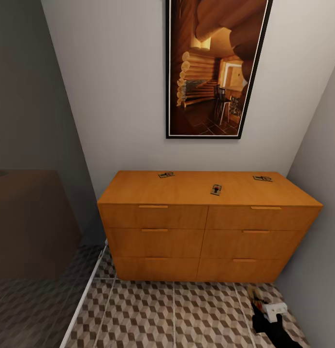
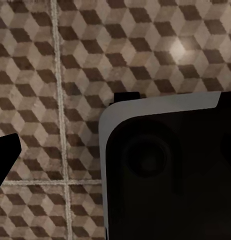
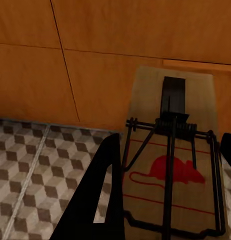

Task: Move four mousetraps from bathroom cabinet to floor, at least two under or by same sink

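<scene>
Holding one mousetrap between its dark fingers, the right gripper sits low over the bathroom floor, just off the front right corner of the cabinet. In the right wrist view the trap's board fills the gap between the fingers, red mouse mark up, with the drawer fronts right behind it, so the grip looks solid.

Three more mousetraps are on the cabinet top: one near the back edge left of centre, one about mid-top toward the front, one by the back right corner.

Tip for this step: don't drop it here. Keep the board level, back away from the drawers and carry it to the sink before letting go, since two have to end up next to it.

The left gripper I honestly can't read; its wrist view is mostly floor tiles and a dark housing.
</scene>
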Robot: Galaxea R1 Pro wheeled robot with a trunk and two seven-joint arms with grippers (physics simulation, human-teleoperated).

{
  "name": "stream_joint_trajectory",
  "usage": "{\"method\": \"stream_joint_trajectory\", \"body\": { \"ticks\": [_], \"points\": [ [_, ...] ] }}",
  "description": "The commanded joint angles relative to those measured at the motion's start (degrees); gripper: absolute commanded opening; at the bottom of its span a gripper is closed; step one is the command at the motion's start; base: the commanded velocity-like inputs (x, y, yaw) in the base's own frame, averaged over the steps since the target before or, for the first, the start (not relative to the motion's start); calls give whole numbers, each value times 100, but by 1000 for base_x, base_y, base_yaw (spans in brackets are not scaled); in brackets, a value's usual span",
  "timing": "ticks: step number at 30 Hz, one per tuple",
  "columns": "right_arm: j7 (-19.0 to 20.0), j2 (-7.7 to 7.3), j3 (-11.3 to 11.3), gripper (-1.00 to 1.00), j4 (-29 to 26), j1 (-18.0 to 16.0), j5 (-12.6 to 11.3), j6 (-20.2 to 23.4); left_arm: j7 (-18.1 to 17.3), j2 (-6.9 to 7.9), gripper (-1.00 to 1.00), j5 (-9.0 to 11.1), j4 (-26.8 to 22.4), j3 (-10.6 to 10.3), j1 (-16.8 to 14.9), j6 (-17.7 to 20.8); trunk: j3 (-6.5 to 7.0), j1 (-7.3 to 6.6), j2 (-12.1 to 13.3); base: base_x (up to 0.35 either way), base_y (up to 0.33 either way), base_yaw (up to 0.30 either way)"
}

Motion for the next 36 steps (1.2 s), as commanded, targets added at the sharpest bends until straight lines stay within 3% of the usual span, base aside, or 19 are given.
{"method": "stream_joint_trajectory", "body": {
  "ticks": [1,11,14,18,36],
  "points": [
    [-66,43,-58,-100,5,63,43,-123,-5,2,100,-3,3,-14,-3,-19,-5,0,-3,0,0,0],
    [-353,319,-58,-100,6,610,38,-951,-4,6,100,4,-142,-13,-3,-18,-5,0,-3,0,0,0],
    [-388,405,-62,-100,6,831,31,-1375,-4,9,100,5,-152,-18,-3,-18,-5,0,-3,0,0,0],
    [-421,441,-64,-100,6,986,22,-1685,-4,10,100,5,-155,-17,-3,-18,-5,0,-3,0,0,0],
    [-796,444,-84,-100,-3,1065,8,-1754,-4,11,100,14,-153,-14,-3,-18,-5,0,-3,0,0,0]
  ]
}}
